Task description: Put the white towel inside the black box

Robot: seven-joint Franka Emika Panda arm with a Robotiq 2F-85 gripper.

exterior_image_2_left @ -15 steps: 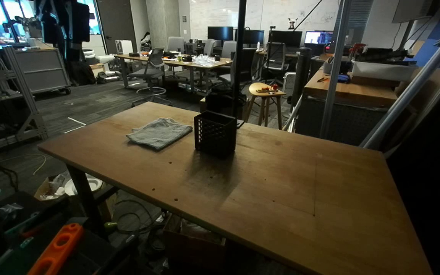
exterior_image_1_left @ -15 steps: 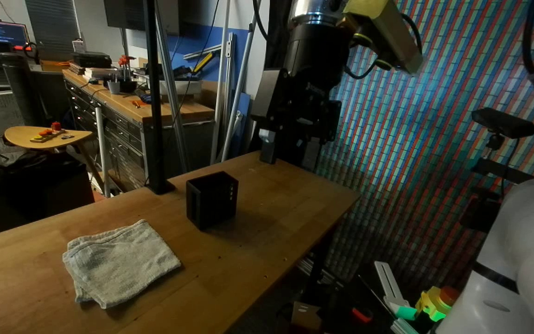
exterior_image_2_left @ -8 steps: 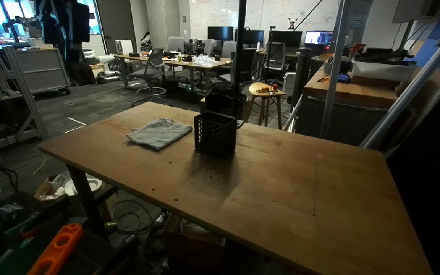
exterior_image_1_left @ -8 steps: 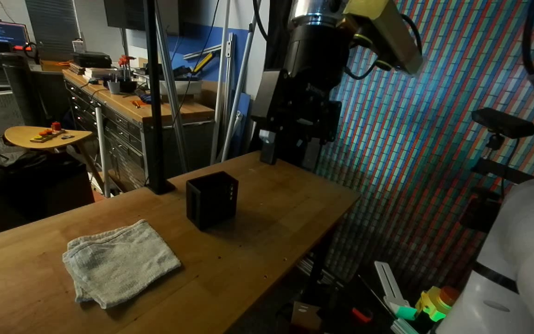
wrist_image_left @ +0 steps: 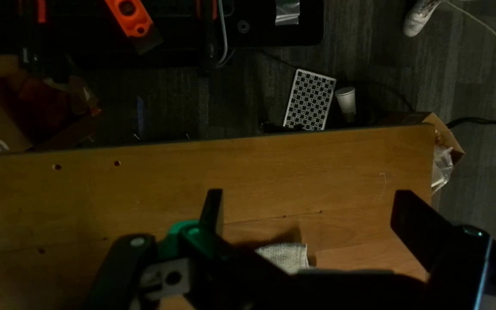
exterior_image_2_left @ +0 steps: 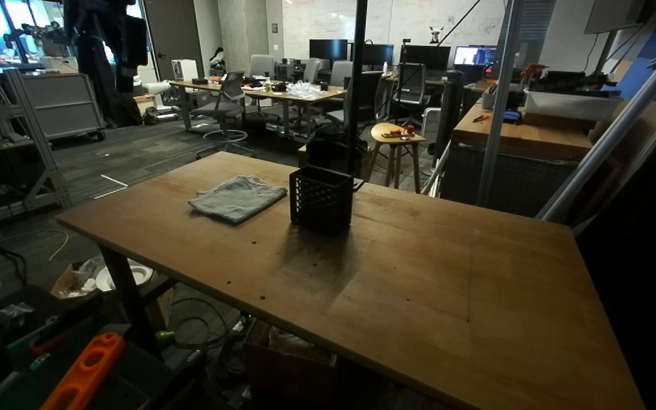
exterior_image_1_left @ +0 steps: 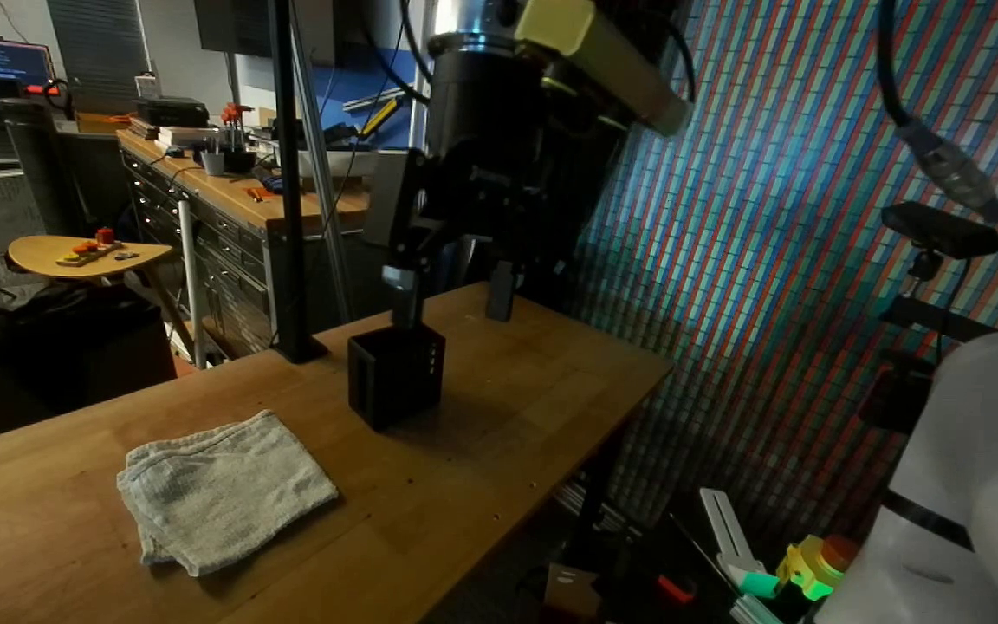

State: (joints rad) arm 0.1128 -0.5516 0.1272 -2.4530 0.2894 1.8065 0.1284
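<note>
In an exterior view, the towel (exterior_image_1_left: 226, 494) lay on the table (exterior_image_1_left: 334, 555), with the box (exterior_image_1_left: 395, 381) upright at its two o'clock. Farther out toward two, the hand (exterior_image_1_left: 453, 310) hung released, jaws spread wide apart.

Robotics lab, robot arm (exterior_image_1_left: 975, 494), drawer cabinet (exterior_image_1_left: 235, 260), whiteboard (exterior_image_2_left: 316, 25), monitors (exterior_image_2_left: 328, 49), swivel chair (exterior_image_2_left: 232, 88)

wrist view: towel (wrist_image_left: 287, 255) partly hidden, table (wrist_image_left: 252, 176) cropped
</note>
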